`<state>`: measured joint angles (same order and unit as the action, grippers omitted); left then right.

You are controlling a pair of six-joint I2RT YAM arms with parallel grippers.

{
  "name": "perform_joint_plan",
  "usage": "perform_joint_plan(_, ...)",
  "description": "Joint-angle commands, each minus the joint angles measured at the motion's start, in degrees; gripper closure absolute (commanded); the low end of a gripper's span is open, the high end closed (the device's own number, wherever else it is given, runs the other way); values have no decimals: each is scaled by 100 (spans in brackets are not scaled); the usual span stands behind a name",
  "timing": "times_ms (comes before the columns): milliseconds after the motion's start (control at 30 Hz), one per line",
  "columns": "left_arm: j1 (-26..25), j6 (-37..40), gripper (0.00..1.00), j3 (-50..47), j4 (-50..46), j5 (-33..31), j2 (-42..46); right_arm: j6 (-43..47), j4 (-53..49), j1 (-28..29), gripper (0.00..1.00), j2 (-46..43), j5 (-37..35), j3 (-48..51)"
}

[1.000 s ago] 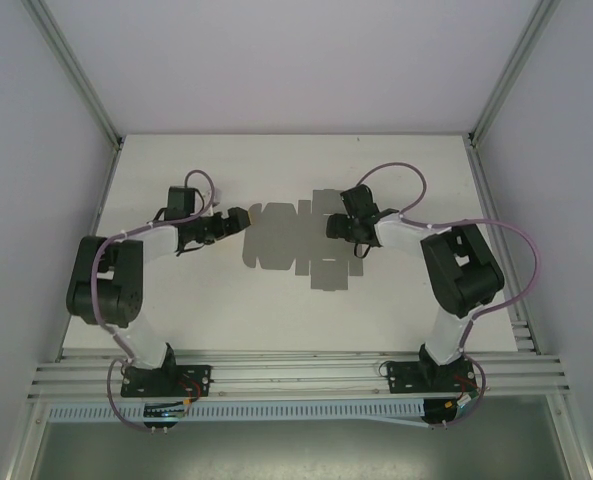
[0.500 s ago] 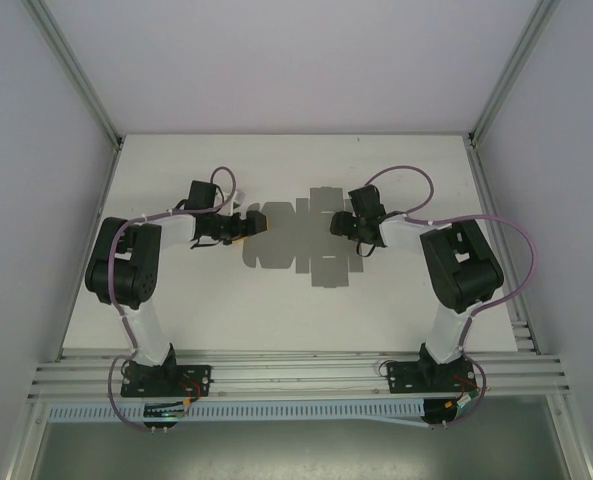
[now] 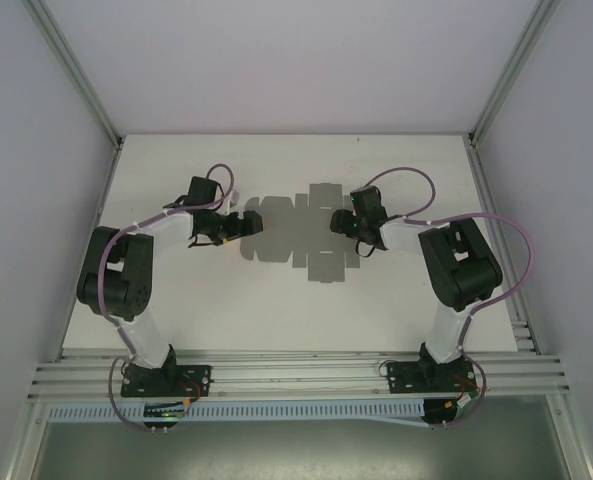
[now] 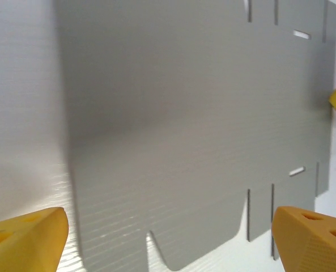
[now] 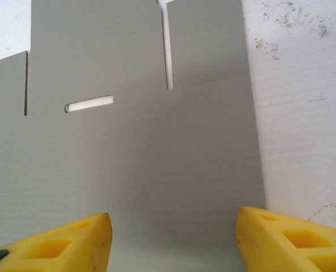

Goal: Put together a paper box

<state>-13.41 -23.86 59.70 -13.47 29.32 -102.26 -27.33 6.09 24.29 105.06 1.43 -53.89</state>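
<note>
Right claw (image 5: 173,241) gapes over paper box (image 5: 128,147) edge.

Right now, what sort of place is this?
Probably a robotics lab test cell: a left arm and right arm bolted to an aluminium rail, a white table walled by plain panels, and a flat grey paper box between them.

Paper box (image 3: 296,238) flat on table (image 3: 276,315) between left jaws and right jaws
</note>
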Motion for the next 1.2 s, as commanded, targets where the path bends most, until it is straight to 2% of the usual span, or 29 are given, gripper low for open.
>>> perform_joint_plan(0, -2, 21, 9, 269, -481, -350, -339, -72, -735, -30, 39, 392, 159, 333)
perform_joint_plan(67, -6, 45, 9, 343, -510, -599, -499, -46, -675, -22, 39, 421, 199, 357)
perform_joint_plan(133, -10, 90, 10, 472, -528, -574, -669, -34, -677, -30, 39, 453, 187, 366)
perform_joint_plan(467, -56, 100, 13, 704, 263, 1249, -890, 68, -517, -1, 38, 454, 234, 459)
perform_joint_plan(733, -217, 117, 13, 914, 241, 1579, -718, 114, -339, 5, 38, 410, 353, 522)
perform_joint_plan(867, -223, -168, 15, 567, 756, 1851, -228, 158, -233, 3, 38, 397, 439, 571)
perform_joint_plan(1033, -224, -314, 16, 263, 1114, 1864, 395, 176, -127, -4, 38, 315, 470, 634)
perform_joint_plan(1167, -224, -18, 16, 220, 557, 900, 765, 181, -47, 1, 38, 237, 472, 683)
